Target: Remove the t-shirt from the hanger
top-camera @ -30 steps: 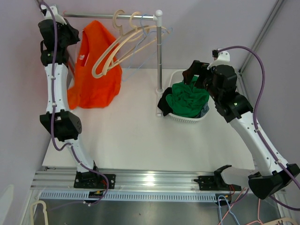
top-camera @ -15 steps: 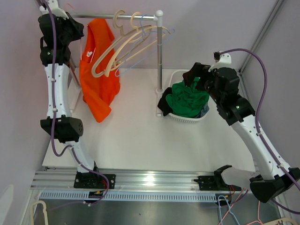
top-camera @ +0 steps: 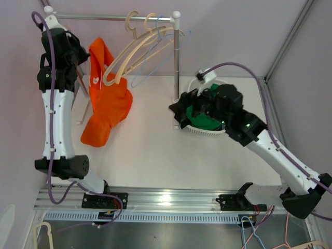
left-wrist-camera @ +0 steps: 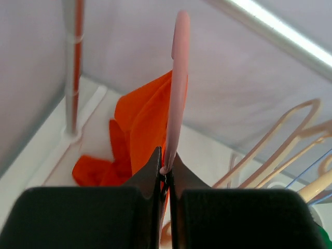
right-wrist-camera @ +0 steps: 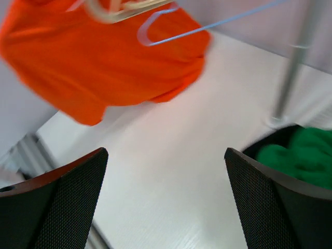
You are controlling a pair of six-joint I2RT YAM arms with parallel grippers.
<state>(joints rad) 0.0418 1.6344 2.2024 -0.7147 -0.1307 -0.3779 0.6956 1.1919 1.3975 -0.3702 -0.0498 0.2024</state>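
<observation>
The orange t-shirt (top-camera: 106,98) hangs on a pink hanger (left-wrist-camera: 179,78) below the rack rail (top-camera: 104,17), its lower end bunched on the table. My left gripper (top-camera: 80,54) is high at the left, beside the shirt's top. In the left wrist view it (left-wrist-camera: 166,174) is shut on the hanger's hook, which stands free of the rail, with the shirt (left-wrist-camera: 142,129) behind. My right gripper (top-camera: 177,109) is open and empty left of the basket, apart from the shirt. Its wrist view (right-wrist-camera: 165,151) shows the shirt (right-wrist-camera: 98,67) ahead over bare table.
Several empty cream and blue hangers (top-camera: 137,46) hang on the rail near the rack's right post (top-camera: 177,62). A white basket (top-camera: 205,132) of green and dark clothes (top-camera: 207,116) stands by that post, under my right arm. Walls close in on the left and at the back.
My left gripper has lifted the hanger off the rail and brought it toward me, so the shirt sags onto the table. My right arm has swung left from over the basket.
</observation>
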